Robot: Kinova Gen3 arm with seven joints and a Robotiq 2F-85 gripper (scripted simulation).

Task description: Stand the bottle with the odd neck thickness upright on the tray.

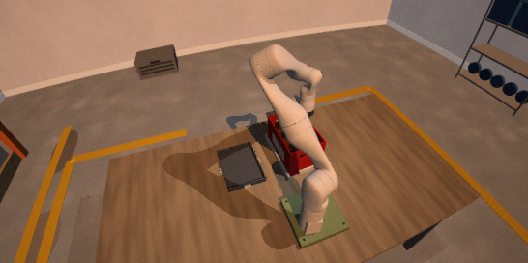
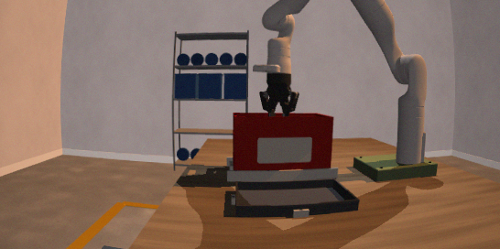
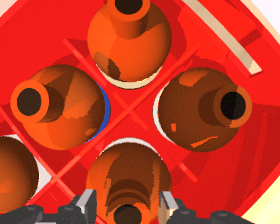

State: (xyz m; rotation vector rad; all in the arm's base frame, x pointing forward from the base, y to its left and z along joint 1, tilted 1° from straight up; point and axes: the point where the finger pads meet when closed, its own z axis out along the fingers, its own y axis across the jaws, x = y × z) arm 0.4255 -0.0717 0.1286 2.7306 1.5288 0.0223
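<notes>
The red crate (image 1: 301,162) (image 2: 247,141) (image 3: 36,35) holds five brown bottles, all standing, seen in the wrist view: a top one (image 3: 128,50), a left one (image 3: 66,112) with a blue band edge, a right one (image 3: 186,115), a lower-left one (image 3: 11,175) cut by the frame and a bottom one (image 3: 128,167). My gripper (image 3: 127,204) (image 2: 278,114) points down at the crate's rim height. Its fingers stand partly open, one each side of the bottom bottle's neck, with a gap on both sides. I cannot tell which neck differs. The dark tray (image 1: 241,165) (image 2: 293,196) holds nothing.
The tray lies beside the crate on the wooden table (image 1: 160,197) (image 2: 206,223). The arm's green base plate (image 1: 336,223) (image 2: 380,173) is at the crate's near end in the top view. The crate's walls rise around the bottles.
</notes>
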